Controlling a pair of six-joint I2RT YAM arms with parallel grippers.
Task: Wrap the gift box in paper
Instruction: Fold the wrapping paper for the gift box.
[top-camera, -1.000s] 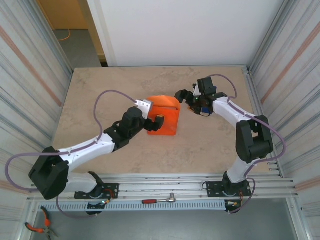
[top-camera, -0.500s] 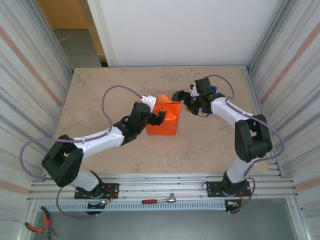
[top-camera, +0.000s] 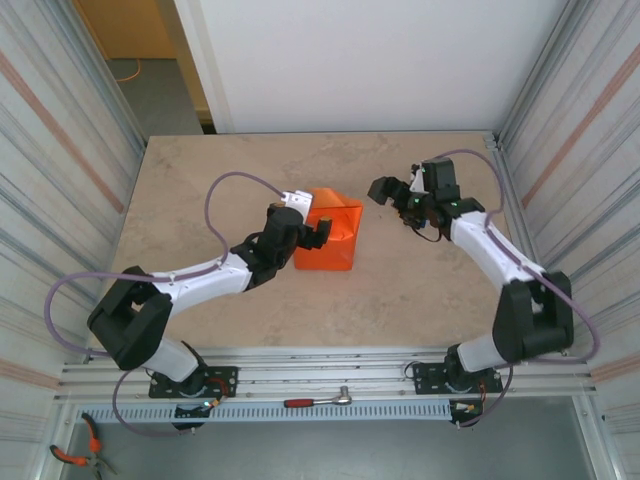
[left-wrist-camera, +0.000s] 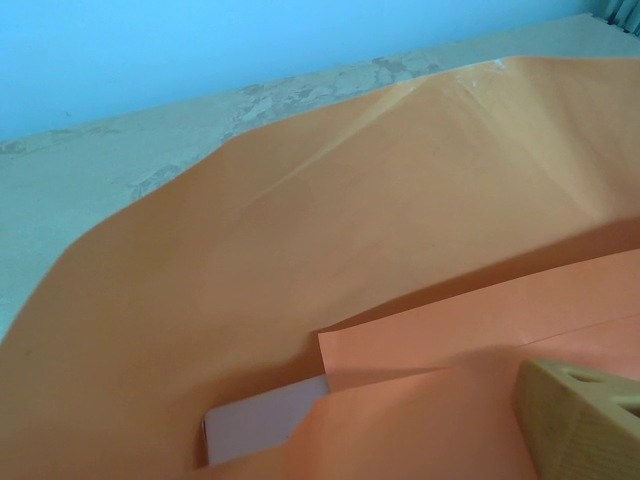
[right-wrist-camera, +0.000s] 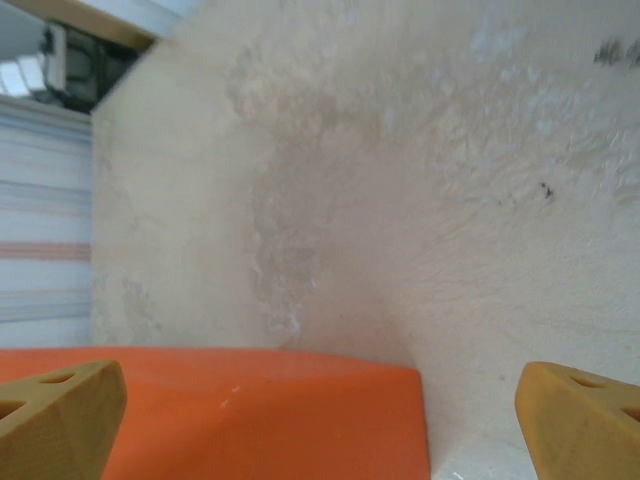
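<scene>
beige marbled tabletop carries the paper at its middle, folded over the gift box hidden beneath. the left gripper, jaws spread and empty, sits at the parcel's left edge. the right gripper, equally wide, hangs apart off its far right corner. the parcel seems to run near-to-far. the left wrist view adds a lifted flap with a pale patch beneath, detail the top view flattens.

Beige marbled tabletop backed by a white wall and flanked by ribbed metal panels. Along the near aluminium rails, a red-handled ratchet lying flat. Lower left, orange-handled pliers (small, detail hard to make out).
</scene>
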